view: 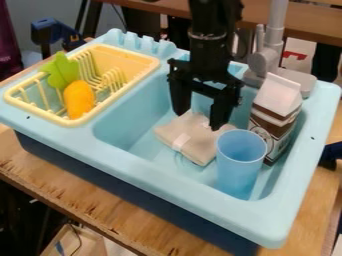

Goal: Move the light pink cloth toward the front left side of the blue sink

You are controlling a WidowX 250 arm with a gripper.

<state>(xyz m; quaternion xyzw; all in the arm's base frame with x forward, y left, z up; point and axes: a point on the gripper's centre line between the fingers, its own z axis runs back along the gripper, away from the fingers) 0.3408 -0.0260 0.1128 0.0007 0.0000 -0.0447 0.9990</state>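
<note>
The black gripper (198, 117) hangs down into the blue sink basin, its two fingers apart, just over the back part of a folded beige cloth (190, 138). Whether the fingertips touch the cloth I cannot tell. The cloth lies on the basin floor. To its right stands a translucent blue cup (239, 162), upright. Behind the cup, a brown and white carton (274, 112) leans against the right side of the basin.
A yellow dish rack (138, 64) at the left holds an orange toy carrot (79, 99) with green leaves (61, 70). The grey faucet (267, 57) rises at the sink's back right. The toy sink (167, 177) stands on a wooden table (100, 202).
</note>
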